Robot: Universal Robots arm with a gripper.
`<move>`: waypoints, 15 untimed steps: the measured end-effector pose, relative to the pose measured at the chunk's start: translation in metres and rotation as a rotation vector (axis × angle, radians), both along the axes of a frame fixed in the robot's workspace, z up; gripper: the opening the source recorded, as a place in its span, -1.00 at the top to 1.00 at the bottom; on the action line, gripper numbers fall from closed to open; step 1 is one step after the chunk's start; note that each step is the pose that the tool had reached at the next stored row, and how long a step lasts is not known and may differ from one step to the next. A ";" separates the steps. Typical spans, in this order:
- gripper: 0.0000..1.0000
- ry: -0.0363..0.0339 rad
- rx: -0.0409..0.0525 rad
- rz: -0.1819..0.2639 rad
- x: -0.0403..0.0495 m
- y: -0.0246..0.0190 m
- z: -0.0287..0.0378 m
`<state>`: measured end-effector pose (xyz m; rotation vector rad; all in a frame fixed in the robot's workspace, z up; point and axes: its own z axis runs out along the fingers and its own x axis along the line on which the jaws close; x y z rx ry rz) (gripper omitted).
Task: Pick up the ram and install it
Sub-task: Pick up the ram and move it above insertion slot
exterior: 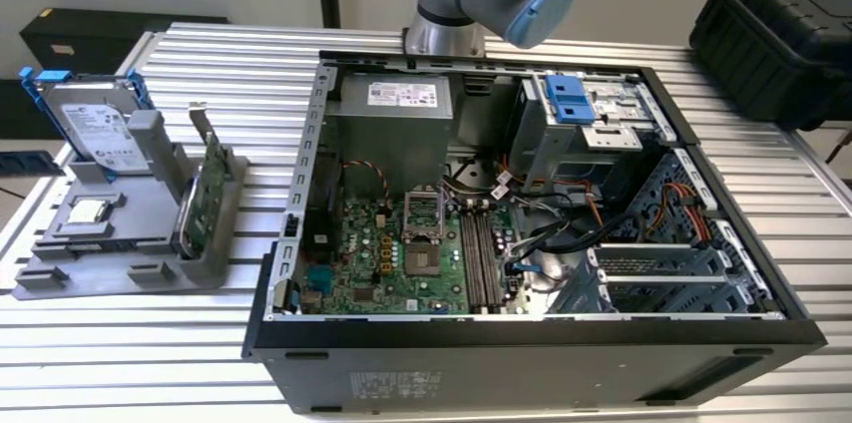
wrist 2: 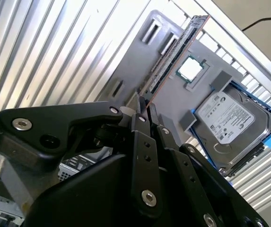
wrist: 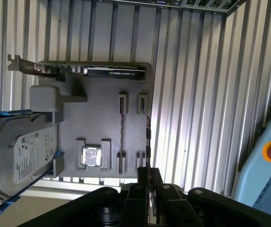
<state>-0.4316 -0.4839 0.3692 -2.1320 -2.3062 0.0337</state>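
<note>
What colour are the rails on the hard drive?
Blue. The rails framing the silver hard drive show best in the second wrist view.

Grey tray (wrist: 97,125); silver drive (wrist: 21,156) (blue rails); ribbed table (wrist: 196,94); black jaws.

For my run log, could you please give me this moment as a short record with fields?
gripper: appears shut on ram, above tray
ram: seen edge-on, one end in gripper, held over tray
tray: grey, on slatted table; holds drive, CPU, card
drive: silver, blue rails, at one tray end
CPU: lying flat in its tray pocket
card: metal bracket, standing on edge
case: open, motherboard showing; ram not yet installed
</note>
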 end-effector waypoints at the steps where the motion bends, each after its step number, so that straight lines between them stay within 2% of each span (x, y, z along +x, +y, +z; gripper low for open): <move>1: 1.00 -0.0002 0.0000 0.000 -0.0002 0.0000 0.0007; 15: 1.00 -0.0022 -0.0001 0.000 -0.0023 0.0000 0.0089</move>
